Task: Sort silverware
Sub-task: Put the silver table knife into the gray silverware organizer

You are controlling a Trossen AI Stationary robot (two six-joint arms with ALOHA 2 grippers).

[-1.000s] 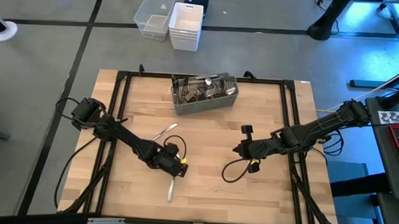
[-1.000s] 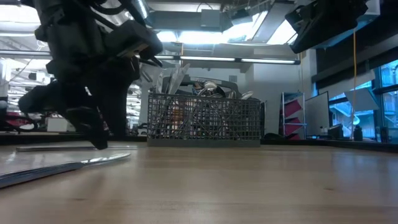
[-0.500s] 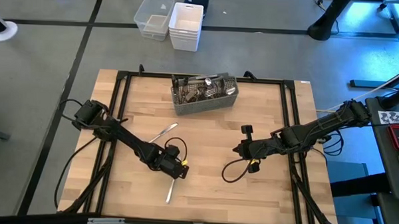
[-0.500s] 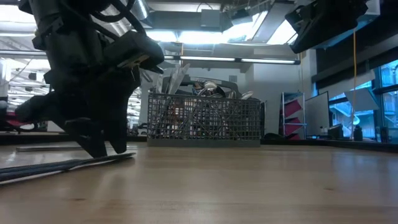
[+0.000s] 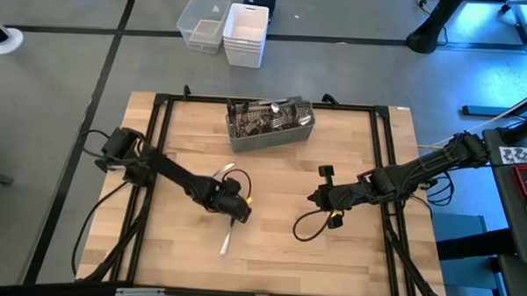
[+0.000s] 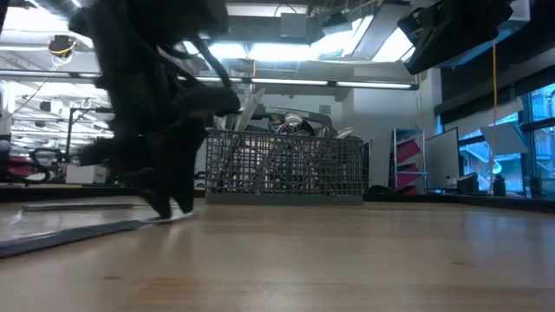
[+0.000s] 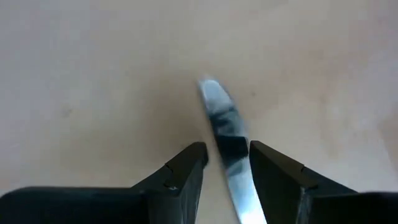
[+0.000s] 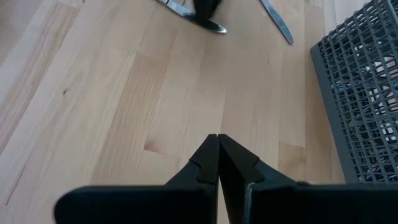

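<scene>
A table knife [image 5: 228,243] lies flat on the wooden table, near the front and left of the middle. My left gripper [image 5: 236,207] points steeply down over the knife's far end. It is open, with a finger on each side of the knife [image 7: 225,134], and I cannot tell whether either finger touches it. Another piece of silverware [image 5: 219,174] lies just beyond on the table. The grey mesh caddy [image 5: 270,124] with more silverware stands at the far middle. My right gripper [image 5: 317,199] hangs shut above the table, right of centre, with nothing in it [image 8: 217,138].
Black rails [image 5: 154,153] frame the tabletop on the left, right and far sides. A black cable loop [image 5: 309,227] lies under my right arm. White plastic bins [image 5: 245,33] stand on the floor beyond the table. Bare wood lies between the two grippers.
My left gripper has gone a little toward the table's far edge and down, turning somewhat as it went, and now stands low over the knife. Its fingers have kept the same gap. My right arm has kept still.
</scene>
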